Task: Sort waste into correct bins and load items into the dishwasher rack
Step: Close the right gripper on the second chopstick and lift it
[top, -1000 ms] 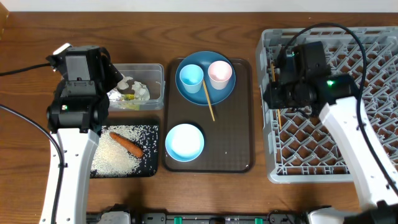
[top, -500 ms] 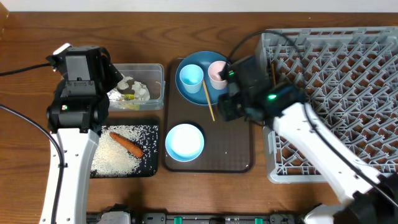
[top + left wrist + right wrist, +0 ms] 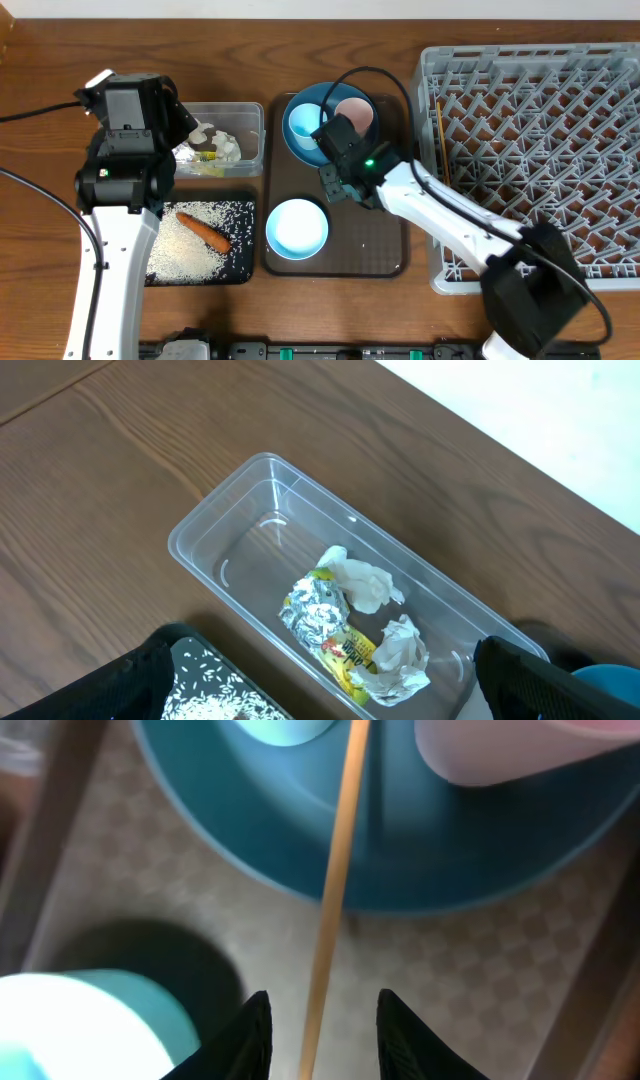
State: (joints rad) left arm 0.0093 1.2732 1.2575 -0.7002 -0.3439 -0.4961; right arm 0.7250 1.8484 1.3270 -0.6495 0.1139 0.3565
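My right gripper (image 3: 338, 172) hangs low over the brown serving tray, open. One wooden chopstick (image 3: 330, 920) runs between its fingers (image 3: 255, 1035) without touching them. It leans on the blue plate (image 3: 450, 855), which carries the light blue cup (image 3: 306, 124) and the pink cup (image 3: 357, 112). A second chopstick (image 3: 440, 140) lies in the grey dishwasher rack (image 3: 540, 150) at its left edge. The white bowl (image 3: 296, 228) sits on the tray's front half. My left gripper (image 3: 330, 685) is wide open above the clear tub (image 3: 230, 490), which holds crumpled paper (image 3: 370, 585) and the wrapper (image 3: 320, 615).
The black tray (image 3: 240, 272) at front left holds rice (image 3: 190, 255) and the carrot (image 3: 205, 232). The brown serving tray (image 3: 385, 245) lies between the bins and the rack. My right arm stretches from the front right across the rack's near corner.
My right arm has swung left from the rack's left edge to the chopstick on the brown tray. The other chopstick stays in the rack. My left arm has not moved.
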